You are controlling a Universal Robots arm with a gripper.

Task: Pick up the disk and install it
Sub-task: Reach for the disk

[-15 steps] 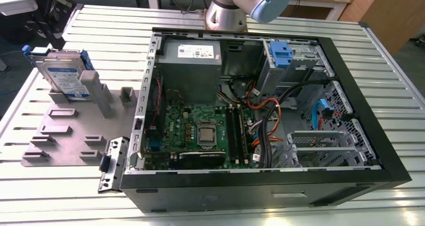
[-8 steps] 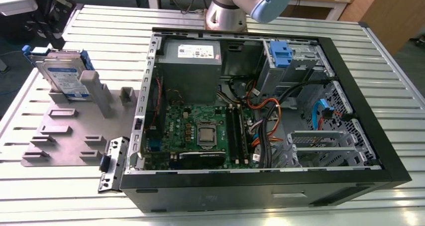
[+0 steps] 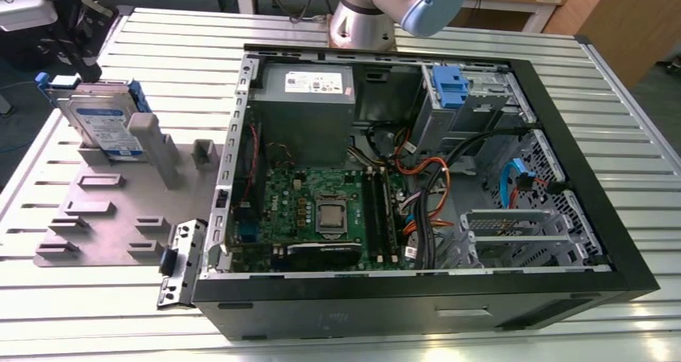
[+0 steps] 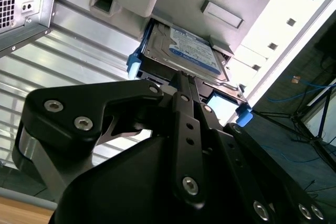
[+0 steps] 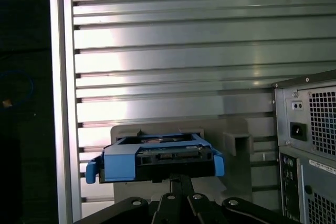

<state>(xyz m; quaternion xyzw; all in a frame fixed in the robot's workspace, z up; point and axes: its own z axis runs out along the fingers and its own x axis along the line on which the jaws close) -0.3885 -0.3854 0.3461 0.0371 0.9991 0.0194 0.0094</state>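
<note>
While the case lies open in the exterior view, the disk stands upright in a grey holder at that view's left. Second wrist view: gripper fingers look pinched together on nothing, pointing at the disk. First wrist view: same deal, with the disk edge-on beyond the tips.

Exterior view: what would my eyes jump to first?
The big black computer case lies open in the middle, with a green board inside. At the exterior view's left, the disk in its bright blue frame stands on edge in a grey holder. In the second wrist view, the black tool points toward that disk.
</note>
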